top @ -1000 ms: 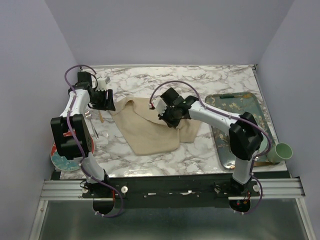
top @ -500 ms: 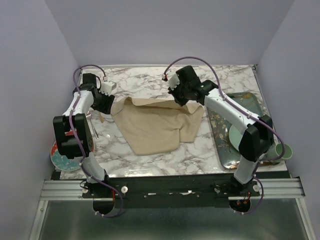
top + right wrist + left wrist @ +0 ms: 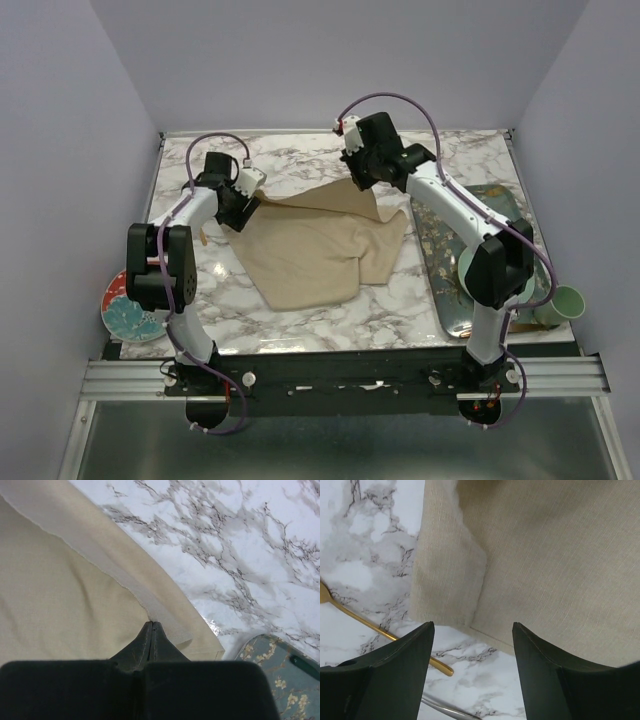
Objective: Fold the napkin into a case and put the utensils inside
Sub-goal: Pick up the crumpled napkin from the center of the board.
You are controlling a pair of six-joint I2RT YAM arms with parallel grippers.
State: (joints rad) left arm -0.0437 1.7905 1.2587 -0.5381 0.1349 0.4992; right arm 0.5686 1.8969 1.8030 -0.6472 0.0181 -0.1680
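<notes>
Right gripper (image 3: 152,625) pinches the napkin (image 3: 300,250) by its far edge, raised to pull it flat on the worktop (image 3: 300,165). Left gripper (image 3: 472,626), jaws spread, hovers over the napkin's left corner, likely to grab it. A gold utensil (image 3: 380,632) lies just beside.

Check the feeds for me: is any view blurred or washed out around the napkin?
Top external: even light, sharp, a small spot of glare on the marble tabletop. Left wrist: napkin weave crisp, tabletop near-white at upper left, left gripper in dark silhouette. Right wrist: right gripper a featureless black mass, cloth hem clear.
</notes>
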